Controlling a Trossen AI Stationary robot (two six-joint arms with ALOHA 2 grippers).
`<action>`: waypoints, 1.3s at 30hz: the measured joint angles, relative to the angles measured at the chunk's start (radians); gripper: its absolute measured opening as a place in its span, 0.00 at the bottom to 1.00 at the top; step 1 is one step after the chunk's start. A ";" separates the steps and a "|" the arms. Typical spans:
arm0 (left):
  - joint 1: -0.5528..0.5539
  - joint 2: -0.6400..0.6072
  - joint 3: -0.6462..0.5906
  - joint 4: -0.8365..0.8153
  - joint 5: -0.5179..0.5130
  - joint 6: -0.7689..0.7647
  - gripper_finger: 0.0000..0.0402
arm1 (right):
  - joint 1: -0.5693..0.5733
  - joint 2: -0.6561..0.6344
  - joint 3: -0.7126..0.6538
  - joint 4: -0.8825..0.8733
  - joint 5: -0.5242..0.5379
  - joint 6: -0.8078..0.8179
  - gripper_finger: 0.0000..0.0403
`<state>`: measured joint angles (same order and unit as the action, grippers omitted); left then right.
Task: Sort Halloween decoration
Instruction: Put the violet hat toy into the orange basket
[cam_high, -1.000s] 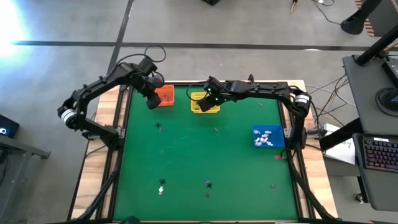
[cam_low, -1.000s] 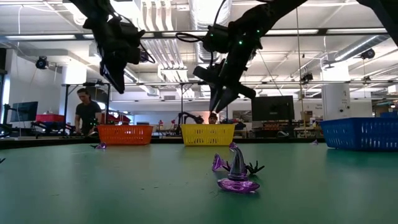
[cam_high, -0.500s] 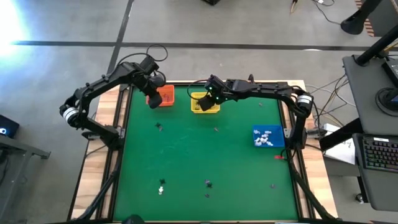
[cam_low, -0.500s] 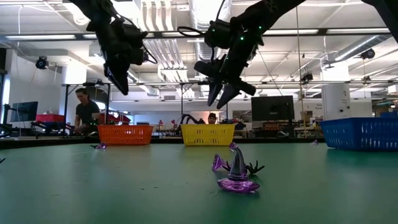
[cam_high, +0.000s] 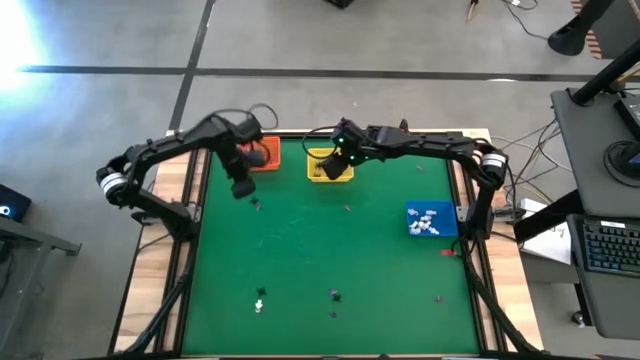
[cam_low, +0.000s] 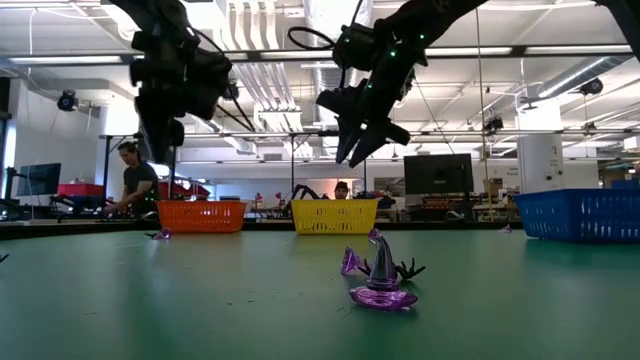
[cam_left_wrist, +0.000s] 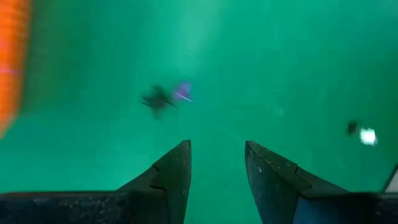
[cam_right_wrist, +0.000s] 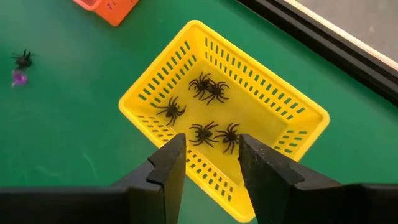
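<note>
Two arms reach over the green table (cam_high: 300, 250) from above: the left gripper (cam_high: 241, 188) hangs beside the orange basket (cam_high: 266, 154), the right gripper (cam_high: 341, 152) over the yellow basket (cam_high: 330, 166), white trinkets (cam_high: 425, 220) lie in the blue basket (cam_high: 448, 222), and strays dot the near edge. Level with the table, a purple witch hat (cam_low: 381, 275) stands in front. Left wrist fingers (cam_left_wrist: 174, 171) are parted and empty above a black spider (cam_left_wrist: 156, 99); right wrist fingers (cam_right_wrist: 168, 163) are parted and empty over five spiders (cam_right_wrist: 208, 88) in the yellow basket.

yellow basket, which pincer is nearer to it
Right. The right pincer hangs directly over the yellow basket, open and empty, above the spiders inside. The left pincer is off to the side, past the orange basket.
</note>
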<state>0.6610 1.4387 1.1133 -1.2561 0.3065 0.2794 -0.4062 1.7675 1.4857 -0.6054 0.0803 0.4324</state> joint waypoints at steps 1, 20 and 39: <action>-0.030 0.000 -0.019 0.008 0.000 -0.013 0.33 | 0.000 -0.006 0.000 -0.008 0.000 -0.001 0.35; -0.211 0.000 -0.204 0.347 -0.186 -0.252 0.33 | 0.000 -0.105 -0.001 -0.144 -0.001 -0.054 0.35; -0.207 0.000 -0.337 0.558 -0.270 -0.359 0.33 | 0.000 -0.114 -0.001 -0.176 -0.001 -0.105 0.35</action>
<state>0.4537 1.4383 0.7762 -0.6981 0.0364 -0.0799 -0.4065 1.6535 1.4849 -0.7809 0.0795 0.3279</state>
